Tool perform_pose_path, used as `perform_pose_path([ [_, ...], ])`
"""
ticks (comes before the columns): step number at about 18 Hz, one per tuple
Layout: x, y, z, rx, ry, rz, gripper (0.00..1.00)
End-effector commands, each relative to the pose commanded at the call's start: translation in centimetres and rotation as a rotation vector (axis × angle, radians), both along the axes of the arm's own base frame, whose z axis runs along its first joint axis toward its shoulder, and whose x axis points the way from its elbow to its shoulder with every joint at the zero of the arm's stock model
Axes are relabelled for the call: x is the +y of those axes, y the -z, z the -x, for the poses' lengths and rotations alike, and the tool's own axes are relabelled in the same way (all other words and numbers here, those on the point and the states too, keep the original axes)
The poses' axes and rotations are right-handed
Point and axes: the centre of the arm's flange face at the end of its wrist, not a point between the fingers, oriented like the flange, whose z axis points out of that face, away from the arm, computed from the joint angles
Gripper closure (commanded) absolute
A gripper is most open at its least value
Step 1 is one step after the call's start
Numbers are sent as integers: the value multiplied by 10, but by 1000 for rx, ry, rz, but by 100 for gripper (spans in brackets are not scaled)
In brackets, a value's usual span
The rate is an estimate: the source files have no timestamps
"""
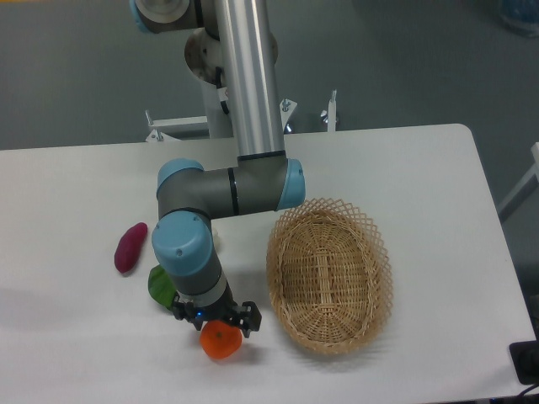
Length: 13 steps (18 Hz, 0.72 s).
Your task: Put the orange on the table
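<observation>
Grey floor lies behind the big white surface (421,168), which has round corners and fills most of the view from above.

On it, the robot arm (253,76) comes down from the top as a shiny silver tube. It bends at grey joints with light blue caps and reaches toward the front edge. At its end are the black fingers (217,318).

The orange (221,340) is near the front edge of the surface, just left of the basket (330,282). It sits right under the fingers, and they are on both sides of its top. The arm hides how tightly the fingers close, so I cannot tell if they grip the orange or have let it go. I also cannot tell if the orange rests on the surface or hangs just above it.

The orange is round, so it has no long side and does not point any way. A small dark mark shows on its top.

The basket is woven, tan and oval. Its long side runs from back to front.

A green thing (159,284) peeks out just left of the arm. A dark pink, long fruit (130,247) lies farther left, tilted a little.

No words or labels can be read on anything.
</observation>
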Motion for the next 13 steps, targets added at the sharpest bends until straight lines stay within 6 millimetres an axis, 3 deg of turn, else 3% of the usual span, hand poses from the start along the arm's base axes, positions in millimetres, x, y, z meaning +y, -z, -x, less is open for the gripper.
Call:
perform_pose_path([
  [13,-9,-28,6,20,-15,-33,0],
])
